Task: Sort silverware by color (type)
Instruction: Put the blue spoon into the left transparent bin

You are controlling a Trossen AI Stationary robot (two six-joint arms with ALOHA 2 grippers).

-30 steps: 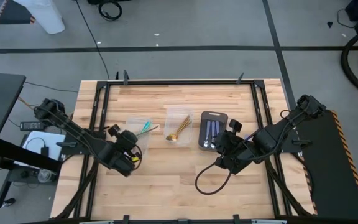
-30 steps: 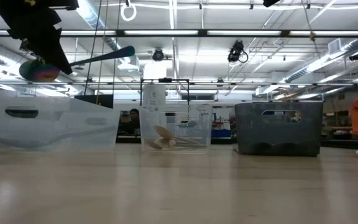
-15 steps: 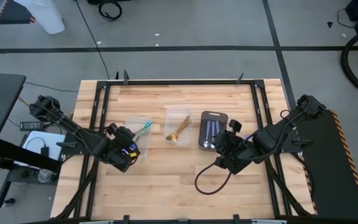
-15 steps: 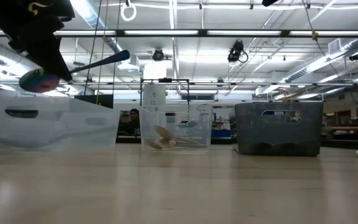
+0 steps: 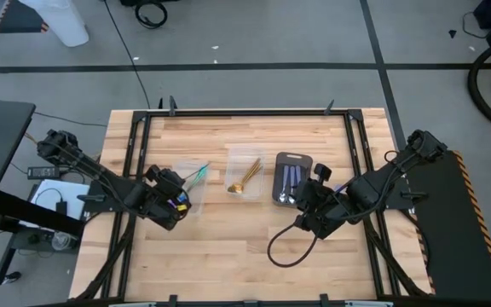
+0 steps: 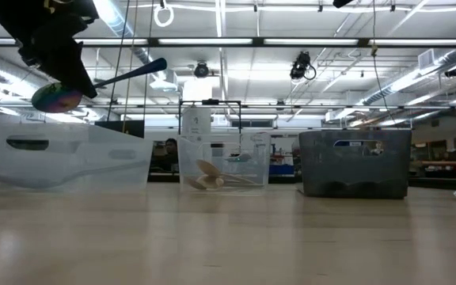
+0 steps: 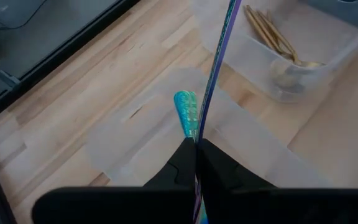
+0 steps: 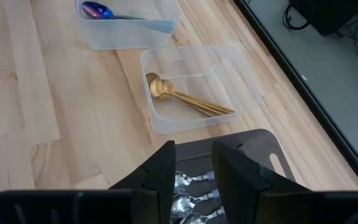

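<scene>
My left gripper (image 7: 196, 149) is shut on an iridescent spoon (image 6: 101, 79) with a many-coloured bowl and a purple handle, held in the air over the left clear tub (image 5: 190, 183). A teal-handled spoon (image 7: 186, 112) lies in that tub. Gold spoons (image 5: 244, 181) lie in the middle clear tub (image 8: 191, 93). Silver spoons (image 8: 185, 199) lie in the dark grey tray (image 5: 292, 175). My right gripper (image 8: 191, 168) hangs open over the tray's near end, with nothing between its fingers. My left gripper pinches the spoon's handle (image 7: 199, 138) between its two fingertips, close to the bowl (image 6: 56, 96). The fingers slant down from the table's near left. The spoon is lifted clear and tilted, its bowl low beside the fingers and its handle end (image 6: 161, 65) rising toward the middle tub.
A black cable loop (image 5: 290, 247) hangs below my right arm over the near part of the wooden table (image 5: 228, 247). The three containers stand in a row across the table's middle. Black frame rails (image 5: 245, 112) run along the table's edges.
My left gripper has moved a little toward the table's far edge with the spoon and has rolled somewhat. The spoon stays clear above the left tub, its handle tip moved slightly with it.
</scene>
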